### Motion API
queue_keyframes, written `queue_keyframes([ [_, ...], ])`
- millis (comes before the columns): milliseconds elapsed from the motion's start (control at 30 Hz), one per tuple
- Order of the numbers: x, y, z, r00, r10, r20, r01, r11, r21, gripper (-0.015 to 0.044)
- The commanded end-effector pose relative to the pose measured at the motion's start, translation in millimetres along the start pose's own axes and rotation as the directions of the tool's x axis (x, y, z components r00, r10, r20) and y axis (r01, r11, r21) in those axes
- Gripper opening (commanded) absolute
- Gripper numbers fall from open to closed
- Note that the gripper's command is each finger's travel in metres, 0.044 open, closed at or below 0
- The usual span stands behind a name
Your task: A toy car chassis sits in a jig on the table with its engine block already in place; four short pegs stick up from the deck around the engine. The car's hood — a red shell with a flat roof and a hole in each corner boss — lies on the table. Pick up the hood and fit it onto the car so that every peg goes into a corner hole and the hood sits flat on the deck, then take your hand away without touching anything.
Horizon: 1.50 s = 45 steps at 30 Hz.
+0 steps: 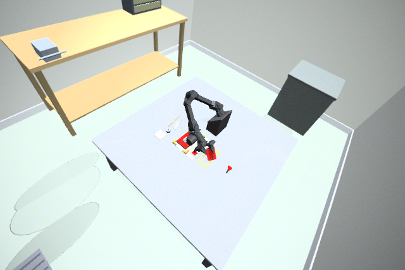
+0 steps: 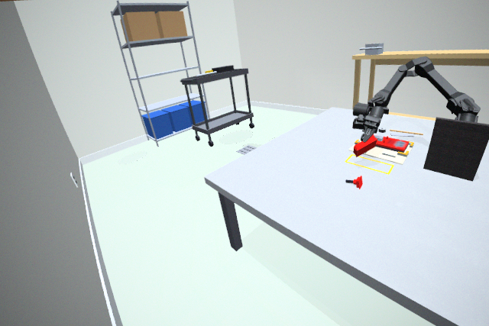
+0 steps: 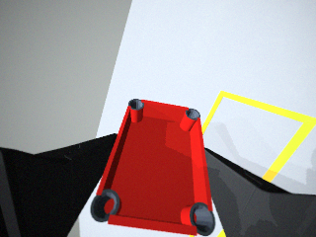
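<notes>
While lifted off the table (image 2: pixel 299 211), sits squeezed between the two dark fingers of the gripper (image 2: pixel 369 137): the red hood (image 2: pixel 364 147). Held tight by its long sides, tipped at a slant, hollow side toward the wrist camera. Hangs just above the yellow square (image 2: pixel 369 164), right beside the car (image 2: pixel 390 143) in its holder. Not on the car yet.

Looks like a hard shell, not soft or bendy. Probably light, being thin and empty inside. Smooth sides, so maybe a bit slippery; could slide or twist if bumped. Best held on the two long walls, near the middle, away from the four corner holes (image 3: pixel 135 105) so nothing blocks the pegs. Needs turning flat before going down, with the hollow side facing the car. Needs lining up over all four pegs together, or one corner may catch and stay up. Pegs too small to make out from far away.
</notes>
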State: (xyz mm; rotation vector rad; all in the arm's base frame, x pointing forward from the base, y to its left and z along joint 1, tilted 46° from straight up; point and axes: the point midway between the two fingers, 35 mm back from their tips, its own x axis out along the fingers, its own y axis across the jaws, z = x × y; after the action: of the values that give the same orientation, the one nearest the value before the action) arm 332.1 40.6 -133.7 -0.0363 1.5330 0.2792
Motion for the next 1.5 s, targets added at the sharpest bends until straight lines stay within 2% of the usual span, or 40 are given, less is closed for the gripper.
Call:
queue_keyframes([
  [0, 0.2, -0.2, -0.5, 1.000, -0.002, -0.002, 0.002, 0.992, 0.124, 0.0000],
  [267, 0.2, -0.3, -0.4, 1.000, -0.002, -0.002, 0.003, 0.940, 0.340, 0.0000],
  [433, 0.3, -0.5, -0.5, 1.000, -0.002, -0.002, 0.003, 0.913, 0.408, 0.0000],
  [700, 1.1, -2.8, -1.0, 1.000, -0.002, -0.002, 0.003, 0.789, 0.614, 0.0000],
  [1067, 3.8, -10.8, -2.7, 1.000, -0.003, -0.002, 0.003, 0.533, 0.846, 0.0000],
  [1467, 9.8, -30.0, -6.6, 1.000, -0.004, -0.003, 0.004, 0.157, 0.988, 0.0000],
])
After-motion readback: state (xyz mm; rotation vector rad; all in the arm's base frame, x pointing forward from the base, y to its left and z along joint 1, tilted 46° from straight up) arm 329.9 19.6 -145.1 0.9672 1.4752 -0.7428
